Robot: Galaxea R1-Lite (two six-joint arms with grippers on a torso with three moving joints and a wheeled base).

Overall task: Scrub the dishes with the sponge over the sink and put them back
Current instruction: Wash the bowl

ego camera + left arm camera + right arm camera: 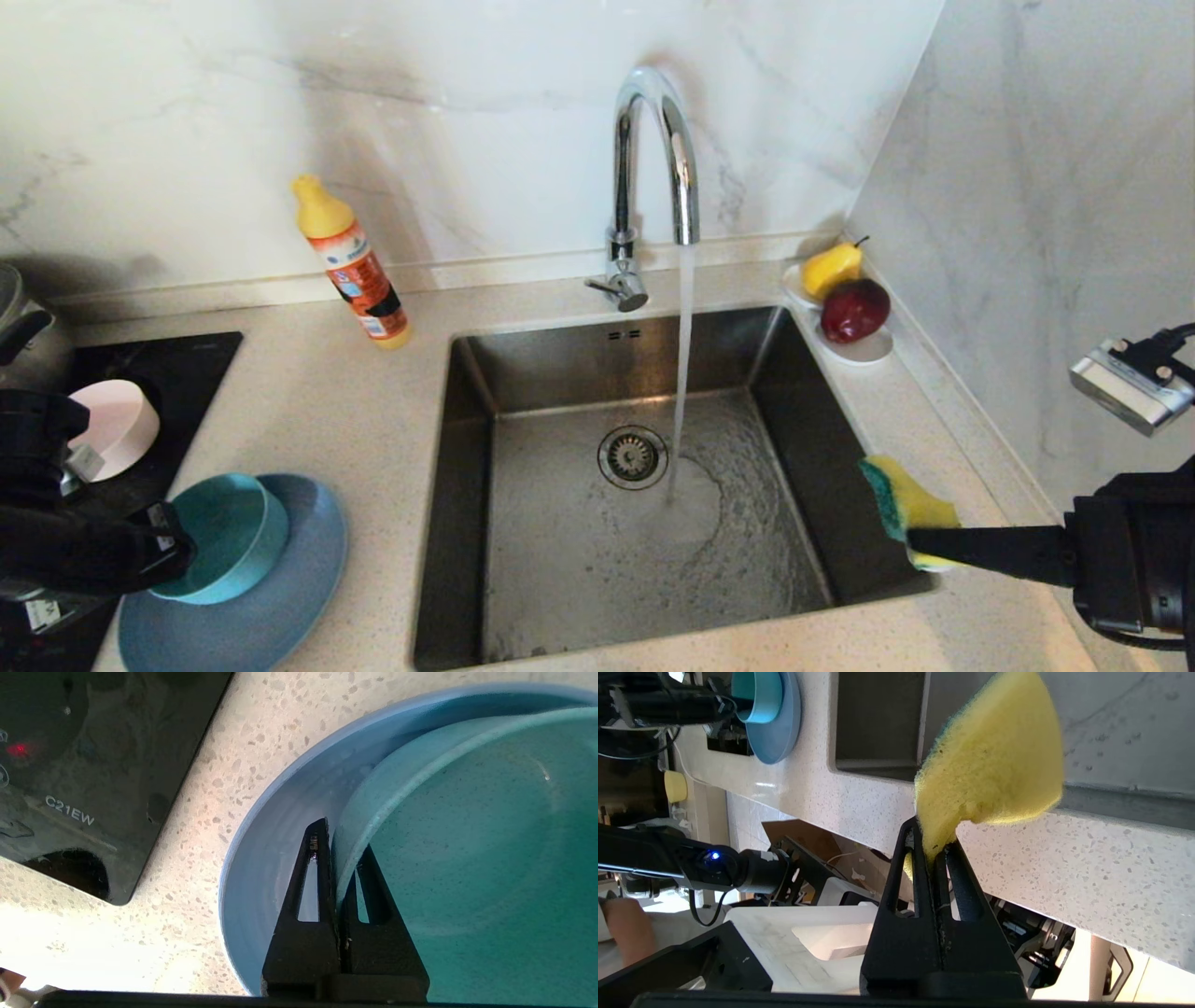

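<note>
Countertop: left gripper (338,842) fingers pinch teal bowl (467,858) rim.

- The left gripper (337,847) pinches the rim of the teal bowl (476,858), one finger outside the wall, the other inside.
- The bowl sits in the grey-blue plate (275,840), whose rim curves around it.
- The plate rests on a speckled pale countertop (196,812).
- A black cooktop (93,765) lies near the plate, showing a small red light and the lettering "C21EW".
</note>
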